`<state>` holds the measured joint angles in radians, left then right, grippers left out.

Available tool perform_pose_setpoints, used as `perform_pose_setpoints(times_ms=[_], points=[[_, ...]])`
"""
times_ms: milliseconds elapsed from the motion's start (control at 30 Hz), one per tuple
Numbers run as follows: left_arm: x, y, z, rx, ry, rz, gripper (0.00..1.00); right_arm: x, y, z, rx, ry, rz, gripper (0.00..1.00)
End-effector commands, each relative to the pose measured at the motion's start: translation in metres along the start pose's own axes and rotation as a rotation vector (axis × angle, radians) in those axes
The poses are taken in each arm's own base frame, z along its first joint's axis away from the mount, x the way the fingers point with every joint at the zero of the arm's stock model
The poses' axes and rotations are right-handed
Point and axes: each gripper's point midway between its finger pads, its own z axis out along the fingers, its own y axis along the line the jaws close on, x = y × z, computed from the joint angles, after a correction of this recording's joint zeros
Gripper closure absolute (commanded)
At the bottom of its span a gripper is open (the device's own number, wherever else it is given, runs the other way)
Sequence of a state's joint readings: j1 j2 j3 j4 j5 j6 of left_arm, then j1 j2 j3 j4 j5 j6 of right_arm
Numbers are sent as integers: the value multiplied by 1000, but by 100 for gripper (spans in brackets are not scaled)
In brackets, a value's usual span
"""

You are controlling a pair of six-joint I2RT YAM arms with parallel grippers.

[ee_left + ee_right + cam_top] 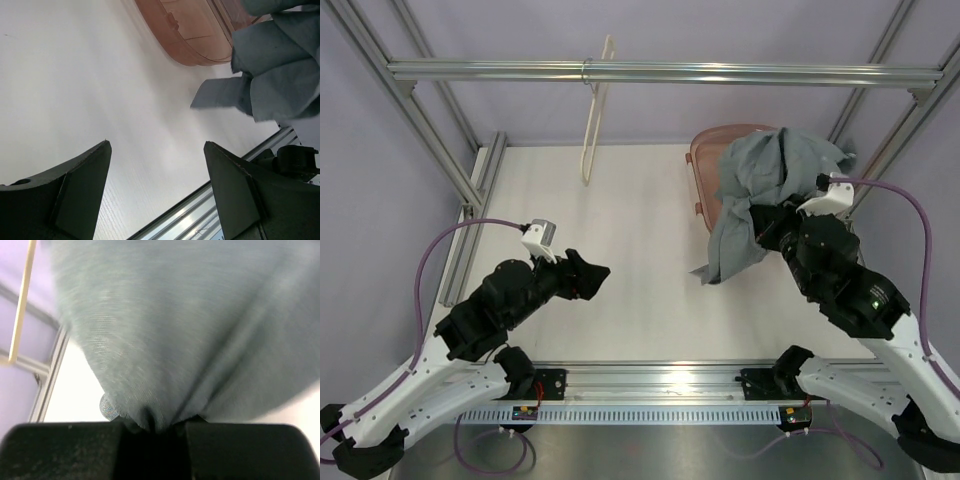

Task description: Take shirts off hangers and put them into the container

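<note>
Black right gripper (154,426) pinches the grey cloth shirt (190,325), off the cream plastic hanger (22,300) but only hanging over the translucent pinkish tub (185,40); left gripper (157,145) gapes empty.

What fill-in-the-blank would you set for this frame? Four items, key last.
1. The right gripper is ____ on the shirt.
2. The left gripper is open and holds ____.
3. The shirt is already ____ the hanger, which hangs from the frame bar.
4. The shirt drapes over the container, on the robot's ____ side.
Missing: shut; nothing; off; right.
</note>
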<state>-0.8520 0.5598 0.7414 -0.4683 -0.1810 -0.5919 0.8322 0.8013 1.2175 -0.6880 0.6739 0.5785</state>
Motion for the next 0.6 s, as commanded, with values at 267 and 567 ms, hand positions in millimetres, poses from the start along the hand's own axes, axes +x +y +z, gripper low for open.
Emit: perform_pose_setpoints(times_ms=[267, 567], points=[[-5, -11, -1, 47, -14, 3, 21, 9, 4, 130, -234, 116, 221, 100], [-4, -10, -2, 46, -10, 7, 21, 13, -42, 170, -558, 95, 655, 100]])
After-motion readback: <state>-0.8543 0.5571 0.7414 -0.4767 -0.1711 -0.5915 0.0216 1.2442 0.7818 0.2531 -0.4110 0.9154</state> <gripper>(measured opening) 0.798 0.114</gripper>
